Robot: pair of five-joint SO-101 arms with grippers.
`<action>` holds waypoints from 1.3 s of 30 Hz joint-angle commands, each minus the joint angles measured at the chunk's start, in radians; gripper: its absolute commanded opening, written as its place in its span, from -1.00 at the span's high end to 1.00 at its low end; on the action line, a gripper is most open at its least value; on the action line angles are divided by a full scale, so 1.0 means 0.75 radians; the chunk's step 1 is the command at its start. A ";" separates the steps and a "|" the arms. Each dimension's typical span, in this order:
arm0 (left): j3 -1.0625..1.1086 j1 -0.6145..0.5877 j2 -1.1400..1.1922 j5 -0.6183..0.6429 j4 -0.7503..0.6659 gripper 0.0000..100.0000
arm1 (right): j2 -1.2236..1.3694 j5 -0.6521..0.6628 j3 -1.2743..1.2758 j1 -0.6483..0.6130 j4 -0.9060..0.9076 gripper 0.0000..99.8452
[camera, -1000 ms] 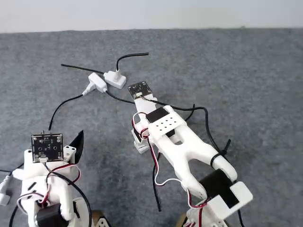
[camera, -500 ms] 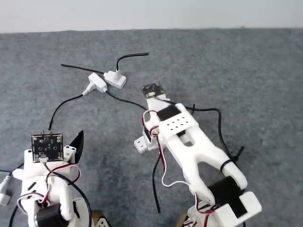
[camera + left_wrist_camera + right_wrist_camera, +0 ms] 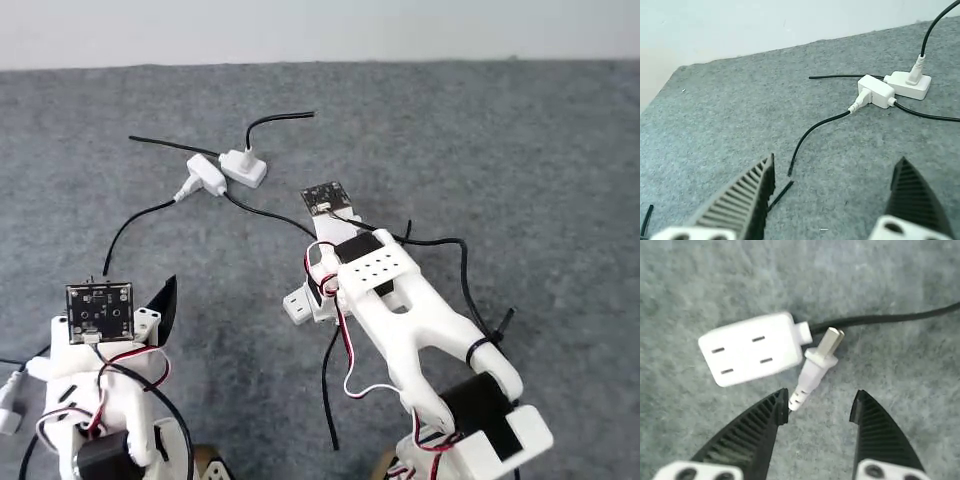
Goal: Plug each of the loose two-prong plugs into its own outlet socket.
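Grey felt mat [image 3: 910, 280] covers the table under both arms. Right gripper [image 3: 821, 399] hangs over it with its jaws spread. The loose two-prong plug [image 3: 816, 371] lies just ahead of the gap, its ribbed tail reaching between the fingertips and its prongs pointing away. Just beside the plug sits the white outlet socket [image 3: 747, 351], slots facing up, with its black cord [image 3: 880, 319] running off beyond the prongs. I judge the grasp should land on the plug's wider body, not the thin tail, so the gripper wants to go slightly forward and down before closing. The prongs must then tip down into one slot pair. Left gripper [image 3: 836, 170], also spread and empty, has two further sockets [image 3: 880, 91] well ahead, each seemingly plugged.
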 commanded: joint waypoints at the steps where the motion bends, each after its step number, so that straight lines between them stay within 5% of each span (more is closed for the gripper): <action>1: -0.003 -0.004 -0.016 0.029 -0.027 0.28 | -0.071 -0.016 -0.018 -0.064 -0.021 0.57; 12: 0.011 -0.004 -0.016 0.029 -0.029 0.28 | 0.116 -0.027 -0.004 -0.093 -0.083 0.57; 21: 0.011 -0.004 -0.016 0.029 -0.029 0.28 | 0.189 -0.025 -0.006 0.064 -0.089 0.59; 27: 0.011 -0.004 -0.016 0.029 -0.029 0.29 | 0.197 -0.020 0.014 0.091 -0.089 0.99; 33: 0.015 -0.002 -0.016 0.029 -0.029 0.29 | 0.298 -0.014 0.023 0.105 -0.140 0.98; 39: 0.017 0.137 -0.016 0.029 0.029 0.29 | 0.289 0.288 -0.035 0.101 -0.116 0.98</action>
